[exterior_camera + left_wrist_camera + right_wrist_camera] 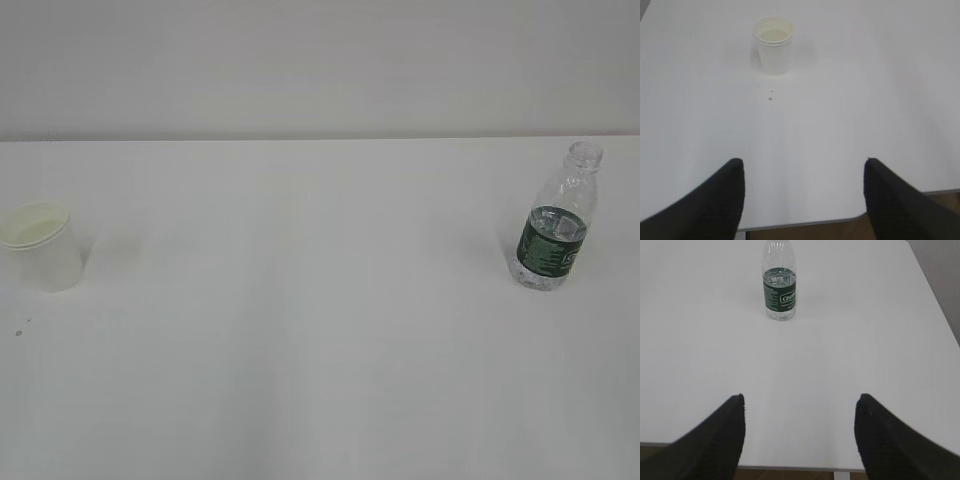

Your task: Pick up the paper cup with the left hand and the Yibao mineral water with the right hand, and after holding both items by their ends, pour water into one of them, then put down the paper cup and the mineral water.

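On white table [320,350], cup [42,245] far left, bottle [555,225] far right

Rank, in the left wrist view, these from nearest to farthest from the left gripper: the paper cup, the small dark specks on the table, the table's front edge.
1. Table's front edge, right by the open left gripper.
2. Small dark specks, mid-table, left of centre.
3. Paper cup, upright just beyond the specks.

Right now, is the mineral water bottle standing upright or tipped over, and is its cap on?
Upright and uncapped. The Yibao mineral water bottle stands on its base on the white table, with its open neck at the top and no cap visible.
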